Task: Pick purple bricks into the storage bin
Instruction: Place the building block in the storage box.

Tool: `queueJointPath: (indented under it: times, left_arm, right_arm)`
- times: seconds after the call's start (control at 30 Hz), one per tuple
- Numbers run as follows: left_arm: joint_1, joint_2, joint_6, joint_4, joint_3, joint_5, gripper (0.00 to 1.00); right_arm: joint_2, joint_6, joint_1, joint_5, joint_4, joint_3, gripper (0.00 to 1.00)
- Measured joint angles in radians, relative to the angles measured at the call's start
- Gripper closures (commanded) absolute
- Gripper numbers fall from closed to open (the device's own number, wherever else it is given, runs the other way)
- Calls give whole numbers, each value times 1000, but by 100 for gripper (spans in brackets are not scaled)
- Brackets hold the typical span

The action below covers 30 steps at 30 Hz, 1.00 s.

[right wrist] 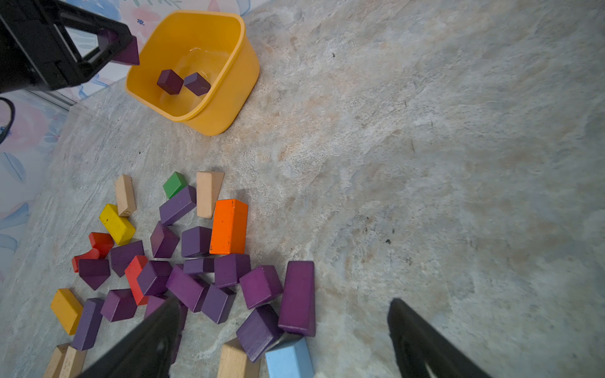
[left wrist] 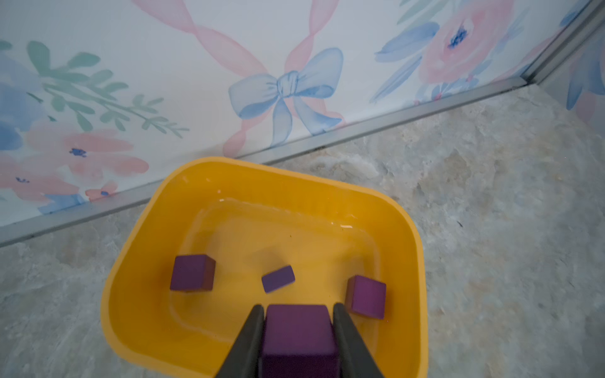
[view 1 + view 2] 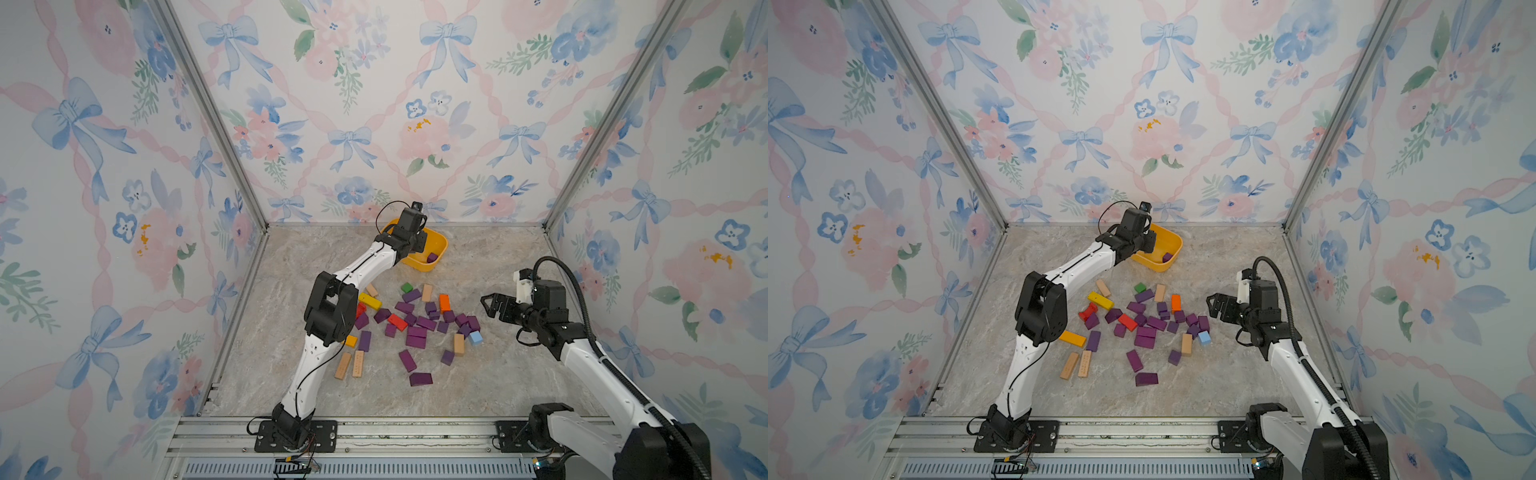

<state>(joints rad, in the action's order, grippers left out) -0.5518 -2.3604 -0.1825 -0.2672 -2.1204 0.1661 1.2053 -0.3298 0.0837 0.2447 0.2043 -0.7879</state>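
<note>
**Left tool [image 2: 298, 308] holds purple brick [image 2: 299, 337] above storage bin [image 2: 137, 235]**

A dark purple brick is clamped betw. the two black fingers of the left tool. It hangs above the yellow storage bin near one of its walls, clear of the bin floor. Three more purple bricks [image 2: 192, 272] lie apart from each other on the bin floor in the left wrist view: a cube to one side, a smaller tilted piece in the middle and a cube to the other side. The right wrist view shows two of them. The bin stands at the back of the table [image 3: 498, 374], close to the floral rear wall. In both top views the left arm's wrist partly covers it.

The other purple bricks [image 3: 417, 341] lie loose at the table's centre, in front of the bin & apart from it. They are cubes, bars and wedges, several of them touching or leaning on a neighbour. Mixed in are an orange block [image 1: 229, 225], a green block [image 1: 174, 184], a yellow block [image 1: 116, 224], red pieces [image 1: 98, 243], a light blue block [image 3: 475, 337] and tan bars [image 3: 358, 363].

The right tool [image 3: 487, 306] has its fingers spread wide w/ nothing betw. them. It hovers above the table just right of the scatter, near the light blue block.
</note>
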Motion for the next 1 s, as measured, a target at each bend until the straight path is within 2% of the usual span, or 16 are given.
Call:
queueJointPath:
  times: [0.07,0.1,0.23,0.27,0.3,0.4,0.63,0.8,1.0]
  left_arm:
    - [15,-50,9,4,-72,0,74]
    - [24,-72,11,5,-105,0,69]
    - [59,-110,17,4,-171,-7,26]
    - [66,-111,21,4,-179,-6,17]
    - [74,-112,22,4,-185,-5,13]
    - [82,-111,38,9,-195,9,8]
    - [48,-89,75,8,-136,65,5]
    - [-5,-8,106,9,-23,128,5]
    - [-80,177,143,43,175,168,4]
  right_arm:
    - [7,0,-1,3,0,0,3]
    - [11,0,-3,4,0,0,3]
    - [23,0,-9,9,0,0,3]
    - [23,1,-11,10,0,0,3]
    - [23,1,-12,11,0,0,3]
    - [23,1,-12,13,0,0,3]
    - [-8,0,-12,14,-8,17,3]
    - [-36,-8,-17,55,-64,50,3]
    - [39,-21,-18,153,-111,53,3]
